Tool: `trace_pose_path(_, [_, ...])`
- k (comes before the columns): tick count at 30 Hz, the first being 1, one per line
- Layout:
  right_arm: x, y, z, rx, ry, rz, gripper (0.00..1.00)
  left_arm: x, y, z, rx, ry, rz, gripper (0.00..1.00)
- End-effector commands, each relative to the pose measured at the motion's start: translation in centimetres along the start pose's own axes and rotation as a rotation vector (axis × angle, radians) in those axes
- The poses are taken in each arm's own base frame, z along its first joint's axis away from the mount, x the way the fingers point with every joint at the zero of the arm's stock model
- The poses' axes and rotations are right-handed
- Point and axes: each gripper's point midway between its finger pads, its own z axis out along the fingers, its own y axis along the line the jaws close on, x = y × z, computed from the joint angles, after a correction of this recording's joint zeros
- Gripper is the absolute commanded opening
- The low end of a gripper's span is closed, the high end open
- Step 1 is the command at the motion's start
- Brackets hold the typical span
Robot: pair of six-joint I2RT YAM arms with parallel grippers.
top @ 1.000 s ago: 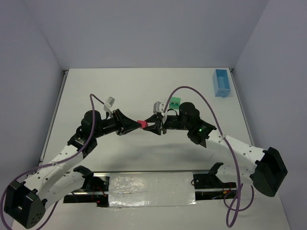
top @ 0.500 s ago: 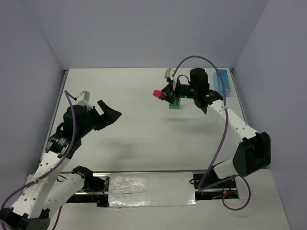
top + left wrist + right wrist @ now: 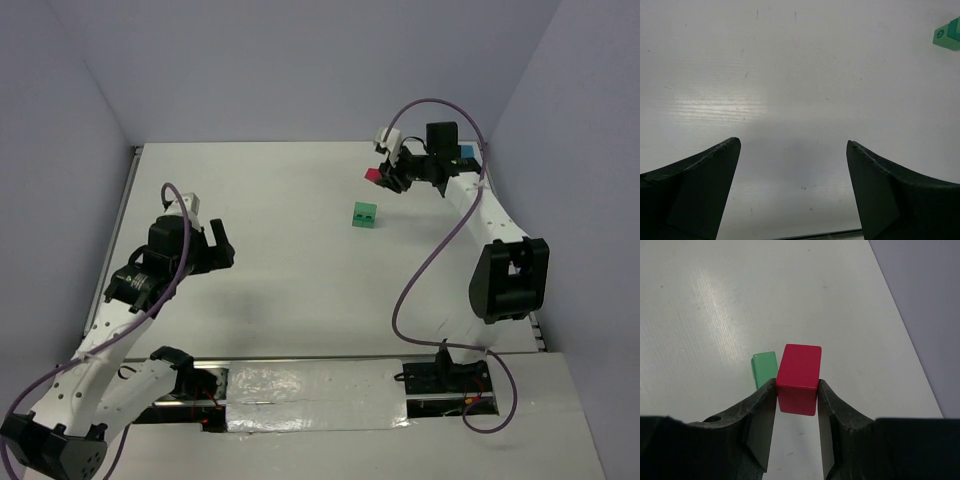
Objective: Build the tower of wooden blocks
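A small red painted wood block (image 3: 800, 367) is clamped between the fingers of the right tool (image 3: 797, 392). It is held in the air just beyond the far side of a small green rectangular wood block (image 3: 365, 214). This is laid on the white tabletop (image 3: 280, 190). The left tool (image 3: 794, 150) is spread wide with nothing in it and is stationed well to the left of the green block.

The step in hand is judged to be the seating of the red block on the green block. The block is best brought directly above the green one, squared to its edges and lowered slowly so that the green block is covered evenly. The grip should be released only once the block is fully seated, since a sideways nudge could shift the loose green block.

The tabletop is seen to be smooth and faintly grained, with a soft glare, so some sliding is to be expected. It is enclosed by plain lavender walls.
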Motion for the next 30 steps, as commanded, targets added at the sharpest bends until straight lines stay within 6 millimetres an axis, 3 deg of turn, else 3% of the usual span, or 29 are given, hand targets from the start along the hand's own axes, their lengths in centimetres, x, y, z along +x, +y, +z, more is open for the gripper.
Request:
trace_pose_path(1, [-2.9, -0.4, -1.4, -0.08, -0.091, -0.103, 0.0, -1.3, 0.4, 0.0, -0.003, -0.046, 0.046, 1.0])
trace_pose_path(2, [-3.6, -0.6, -1.4, -0.092, -0.104, -0.122, 0.0, -1.3, 0.3, -0.1, 0.003, -0.047, 0.048, 1.0])
trace_pose_path(3, [-2.4, 0.2, -0.9, -0.146, -0.083, -0.117, 0.0, -1.3, 0.4, -0.1, 0.006, -0.048, 0.051, 0.99])
trace_pose_path(4, [-3.2, -0.4, -1.0, -0.156, -0.09, -0.148, 0.0, -1.4, 0.3, -0.2, 0.013, -0.057, 0.05, 1.0])
trace_pose_path(6, [-1.2, 1.2, 0.0, -0.28, -0.054, -0.118, 0.0, -1.4, 0.2, -0.3, 0.024, -0.062, 0.051, 1.0])
trace_pose_path(8, [-0.9, 0.3, 0.8, -0.326, -0.034, -0.105, 0.0, -1.5, 0.1, -0.3, 0.028, -0.065, 0.053, 1.0])
trace_pose_path(13, [0.7, 2.1, 1.6, -0.43, 0.025, -0.03, 0.0, -1.3, 0.1, -0.1, 0.035, -0.057, 0.052, 1.0])
trace_pose_path(15, [0.7, 2.0, 2.0, -0.397, 0.043, -0.07, 0.0, -1.3, 0.2, 0.1, 0.032, -0.052, 0.053, 1.0])
trace_pose_path(16, [1.6, 2.9, 2.3, -0.407, 0.061, -0.045, 0.0, -1.3, 0.2, 0.1, 0.032, -0.051, 0.053, 0.99])
trace_pose_path(20, [1.9, 4.3, 2.4, -0.448, 0.07, -0.031, 0.0, -1.2, 0.2, 0.2, 0.035, -0.045, 0.054, 1.0])
trace_pose_path(30, [2.8, 4.2, 3.9, -0.406, 0.092, -0.016, 0.02, -1.2, 0.2, 0.2, 0.038, -0.048, 0.052, 1.0])
